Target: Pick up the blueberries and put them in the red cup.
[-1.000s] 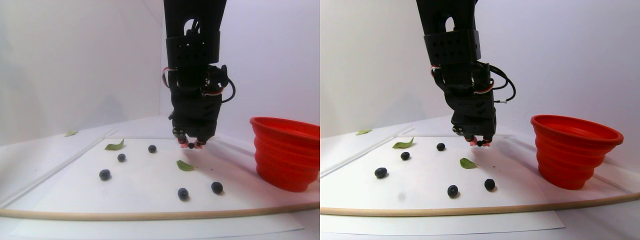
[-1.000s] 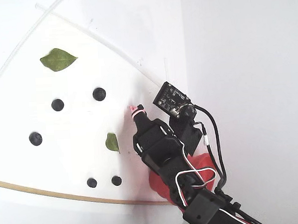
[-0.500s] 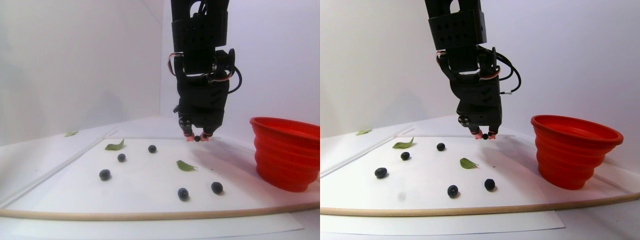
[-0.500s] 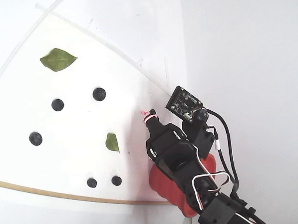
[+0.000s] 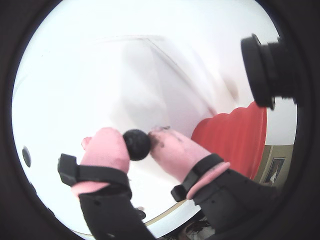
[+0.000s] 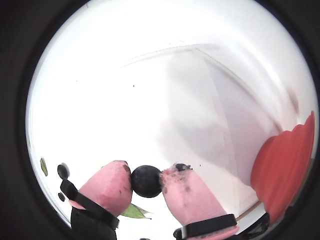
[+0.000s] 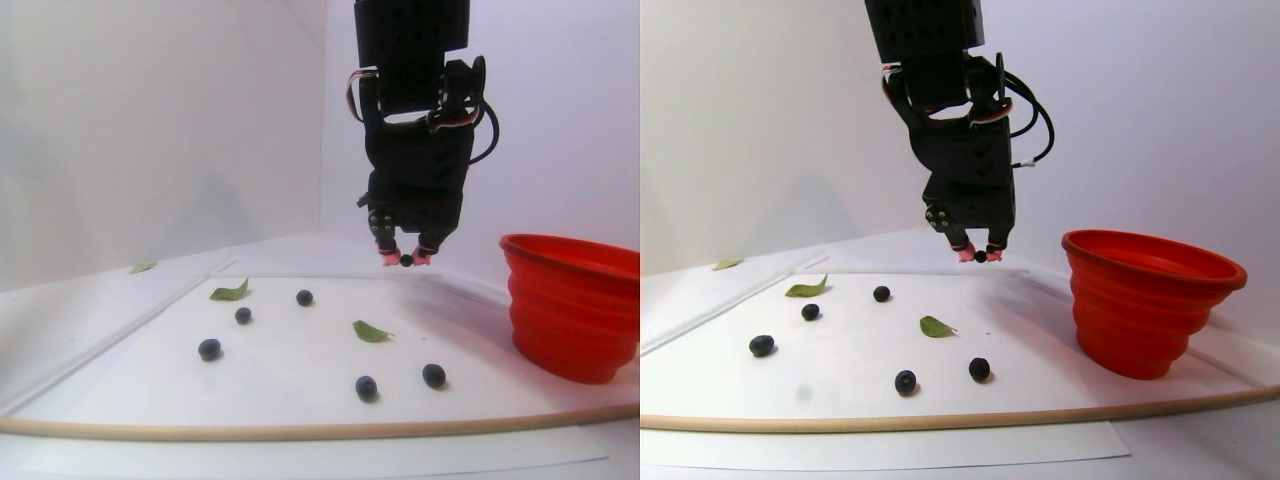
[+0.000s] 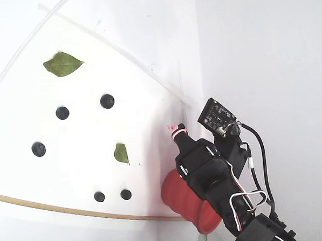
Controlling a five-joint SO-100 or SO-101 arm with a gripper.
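My gripper [image 5: 137,140] is shut on one dark blueberry [image 5: 136,145], pinched between its two pink fingertips [image 5: 107,145]. The other wrist view shows the same grip [image 6: 146,175] on the berry [image 6: 146,181]. In the stereo pair view the gripper [image 7: 405,256] hangs above the white board, left of the red cup [image 7: 575,310] and about level with its rim. The cup shows at the right in both wrist views [image 5: 235,140] [image 6: 287,170]. Several more blueberries [image 7: 304,297] lie loose on the board, also seen in the fixed view [image 8: 107,100].
Green leaves [image 7: 371,331] [image 8: 63,64] lie among the berries, one under the fingers [image 6: 132,211]. The white board has a wooden front edge [image 7: 300,432]. White walls close in behind and beside the arm. A camera [image 5: 265,70] sticks out at the upper right.
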